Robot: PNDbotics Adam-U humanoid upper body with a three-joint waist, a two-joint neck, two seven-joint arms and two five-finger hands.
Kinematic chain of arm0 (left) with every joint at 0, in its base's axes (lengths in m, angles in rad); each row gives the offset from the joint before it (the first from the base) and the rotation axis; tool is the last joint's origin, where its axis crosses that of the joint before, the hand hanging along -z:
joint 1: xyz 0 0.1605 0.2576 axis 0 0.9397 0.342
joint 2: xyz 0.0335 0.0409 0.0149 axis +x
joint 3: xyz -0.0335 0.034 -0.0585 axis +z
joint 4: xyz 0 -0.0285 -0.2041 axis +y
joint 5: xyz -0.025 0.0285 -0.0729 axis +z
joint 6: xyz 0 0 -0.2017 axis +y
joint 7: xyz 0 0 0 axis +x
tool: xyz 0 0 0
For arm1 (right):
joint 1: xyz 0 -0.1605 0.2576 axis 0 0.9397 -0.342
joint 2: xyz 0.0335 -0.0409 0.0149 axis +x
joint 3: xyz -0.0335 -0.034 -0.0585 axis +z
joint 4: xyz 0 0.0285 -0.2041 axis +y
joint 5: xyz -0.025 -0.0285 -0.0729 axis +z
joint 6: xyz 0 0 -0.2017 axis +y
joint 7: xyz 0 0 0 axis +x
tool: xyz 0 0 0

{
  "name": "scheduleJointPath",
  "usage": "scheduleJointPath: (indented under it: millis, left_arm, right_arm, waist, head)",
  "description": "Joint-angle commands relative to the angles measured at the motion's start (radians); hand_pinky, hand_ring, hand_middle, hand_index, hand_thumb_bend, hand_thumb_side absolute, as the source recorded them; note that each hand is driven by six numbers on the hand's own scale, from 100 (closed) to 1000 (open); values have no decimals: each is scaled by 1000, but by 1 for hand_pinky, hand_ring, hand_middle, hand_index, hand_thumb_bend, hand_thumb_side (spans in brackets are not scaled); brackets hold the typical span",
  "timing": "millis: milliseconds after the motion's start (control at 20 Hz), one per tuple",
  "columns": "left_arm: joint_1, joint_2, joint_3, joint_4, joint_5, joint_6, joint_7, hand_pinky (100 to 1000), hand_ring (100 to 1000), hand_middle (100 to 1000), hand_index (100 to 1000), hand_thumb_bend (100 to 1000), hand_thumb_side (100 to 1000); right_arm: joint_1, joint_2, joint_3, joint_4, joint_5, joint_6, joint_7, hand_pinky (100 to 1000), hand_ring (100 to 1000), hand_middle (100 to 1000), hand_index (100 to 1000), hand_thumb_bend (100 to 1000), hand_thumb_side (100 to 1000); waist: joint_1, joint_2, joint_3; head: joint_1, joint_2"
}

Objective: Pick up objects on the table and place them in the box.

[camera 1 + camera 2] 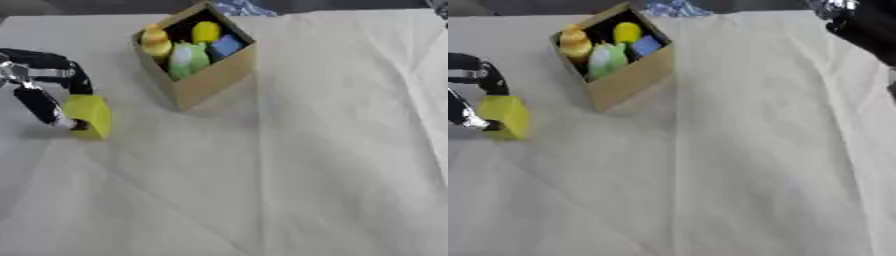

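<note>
Yellow block [90,115]: is held a little above the table's white cloth [332,150] near the left edge, just left of the box and a little nearer the robot.
Left hand [44,102]: fingers curled onto the block, one at its near-left face and one over its far side; it looks pinched between them, with its base seemingly clear of the cloth.
Step in hand: judged to be the grasp of the last loose object, already lifted a little.
Box [210,75]: open cardboard, towards the far left of the table, set cornerwise; inside lie an orange-yellow piece [156,42], a yellow one [206,31], a green one [187,59] and a blue one [226,46].
Next move: lift clear of the box's near wall, carry right and away, release over the opening; free space inside looks scant.
Room: nothing lies between block and box; the cloth to the right and front is bare.
Right hand [859,20]: at the far right corner, well apart; whether its fingers are curled cannot be told.
</note>
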State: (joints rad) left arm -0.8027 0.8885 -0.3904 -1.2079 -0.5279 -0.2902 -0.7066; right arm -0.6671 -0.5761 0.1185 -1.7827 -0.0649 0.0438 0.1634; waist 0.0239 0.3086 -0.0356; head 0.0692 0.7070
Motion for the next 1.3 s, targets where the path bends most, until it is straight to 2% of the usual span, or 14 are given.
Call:
scheduleJointPath:
  millis: [50, 400, 600, 750, 950, 1100, 1300]
  left_arm:
    - [-24, 27, 23, -55, 21, 5, 11, 716, 627, 527, 664, 233, 211]
    - [-63, 21, 54, -130, 29, 15, 19, 709, 605, 501, 636, 223, 140]
    - [-166, -39, 84, -152, 24, 22, 36, 714, 603, 505, 637, 202, 108]
    - [-290, -150, 96, -64, -20, 25, 35, 719, 608, 513, 652, 197, 100]
    - [-421, -304, 147, 115, -178, 16, 99, 728, 627, 528, 665, 218, 100]
    - [-470, -380, 192, 238, -303, 1, 181, 733, 636, 542, 678, 242, 100]
    - [-487, -439, 233, 353, -426, -19, 266, 736, 641, 549, 683, 259, 104]
  right_arm:
    - [-8, -13, -15, -23, -2, -1, -8, 899, 827, 651, 852, 100, 570]
    - [-5, -13, -17, -24, 2, -1, -10, 900, 828, 652, 852, 100, 569]
    - [-6, -14, -19, -25, 6, -5, -15, 900, 828, 653, 852, 100, 566]
    - [-8, -10, -14, -26, 7, -7, -13, 900, 829, 653, 852, 100, 565]
    - [-19, -3, -6, -24, 7, -8, -4, 900, 829, 654, 852, 100, 565]
    - [-25, -2, -4, -24, 7, -9, 0, 900, 829, 654, 852, 100, 566]
    - [-33, 0, -3, -27, 4, -7, 3, 900, 828, 653, 852, 100, 567]
  waist:
    - [2, -25, 0]
    - [5, -30, -1]
    - [5, -38, 3]
    - [3, -44, 5]
    - [0, -43, -3]
    - [3, -36, -12]
    - [6, -26, -21]
  head:
    - [-1, -11]
    - [-7, -12]
    - [-19, -9]
    - [-19, -6]
    - [-11, -5]
    - [-2, 0]
    - [9, 1]
